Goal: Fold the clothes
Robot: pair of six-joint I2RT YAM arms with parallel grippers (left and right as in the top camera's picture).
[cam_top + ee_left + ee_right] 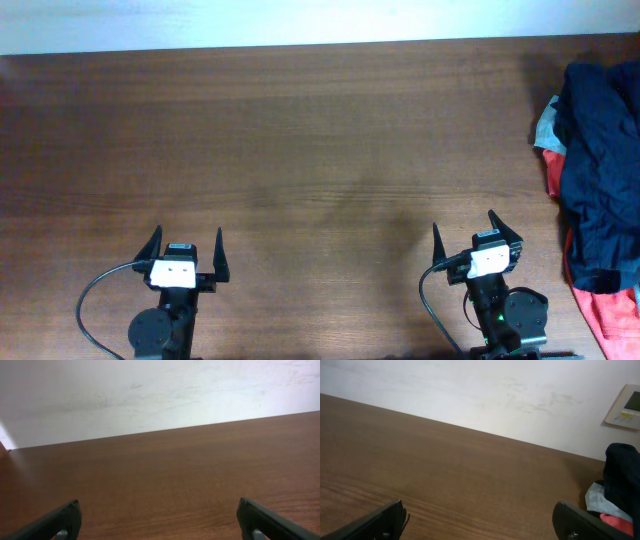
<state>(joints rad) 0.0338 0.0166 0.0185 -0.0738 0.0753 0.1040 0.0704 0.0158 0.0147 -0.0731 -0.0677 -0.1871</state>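
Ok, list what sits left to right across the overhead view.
left gripper, open → right gripper, open → heap of navy, red and pale grey-blue clothes at the table's right edge.

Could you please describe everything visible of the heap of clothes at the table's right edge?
The heap of clothes is crumpled fabric: a dark navy garment on top, red and pale grey-blue pieces showing beneath. It rests on the wooden table, partly cut off by the frame. Nothing else touches it.
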